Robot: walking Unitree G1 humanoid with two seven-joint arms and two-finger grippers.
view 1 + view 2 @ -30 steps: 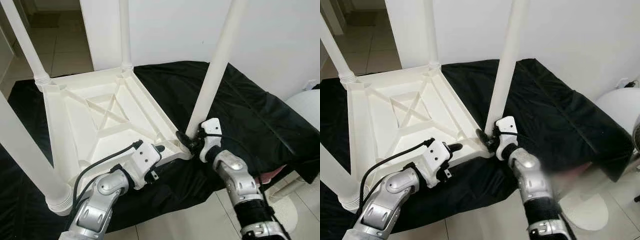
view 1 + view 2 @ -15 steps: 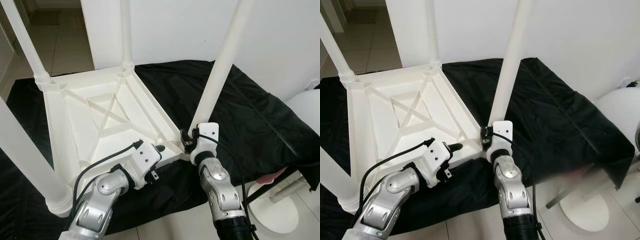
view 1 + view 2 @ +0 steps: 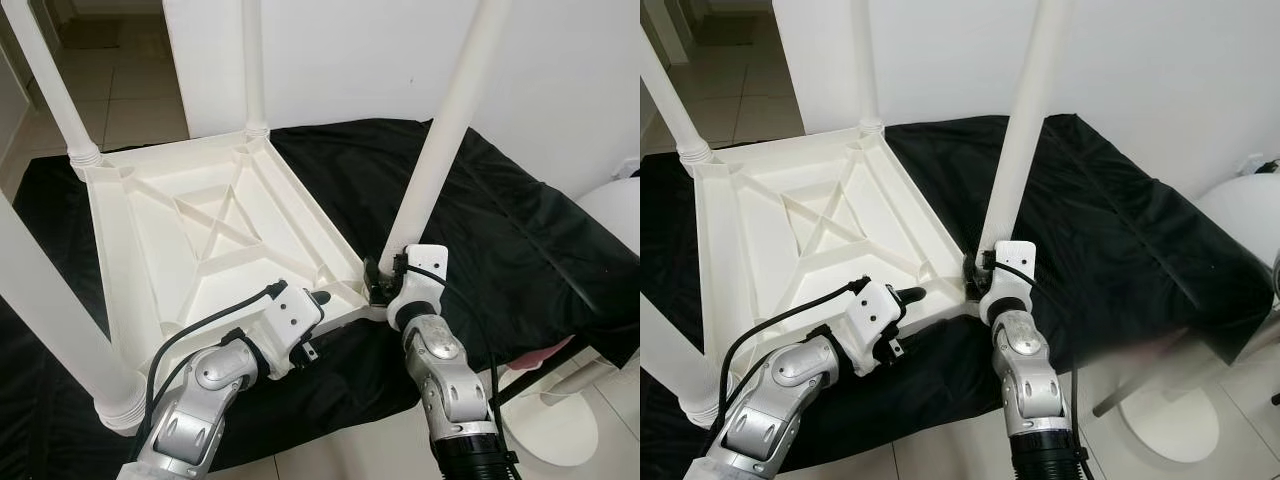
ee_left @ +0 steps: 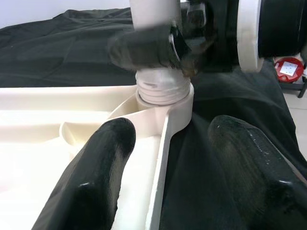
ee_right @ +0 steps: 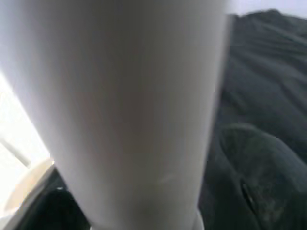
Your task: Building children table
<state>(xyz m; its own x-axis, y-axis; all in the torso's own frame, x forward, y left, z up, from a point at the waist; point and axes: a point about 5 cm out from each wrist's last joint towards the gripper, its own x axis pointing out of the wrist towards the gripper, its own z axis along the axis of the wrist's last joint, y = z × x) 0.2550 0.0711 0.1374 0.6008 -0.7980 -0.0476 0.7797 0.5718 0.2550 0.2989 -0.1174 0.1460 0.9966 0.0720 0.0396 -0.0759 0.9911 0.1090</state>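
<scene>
4 legs up on inverted table (image 3: 200, 230); right gripper (image 3: 385, 283) fingers open around leg (image 3: 440, 150); left gripper (image 4: 165, 158) released.

You've got a low surface covered by a black cloth (image 3: 500, 230), standing on a light tiled floor (image 3: 130, 95). Directly on the cloth lies the white plastic table (image 3: 200, 240), upside down, legs pointing up. Its near right corner sits close to the cloth's front edge; the cloth is wrinkled to the right.

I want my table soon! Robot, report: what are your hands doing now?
Right gripper open around table leg at its base. Left gripper open, straddling tabletop edge by that corner. Nothing in the way.
</scene>
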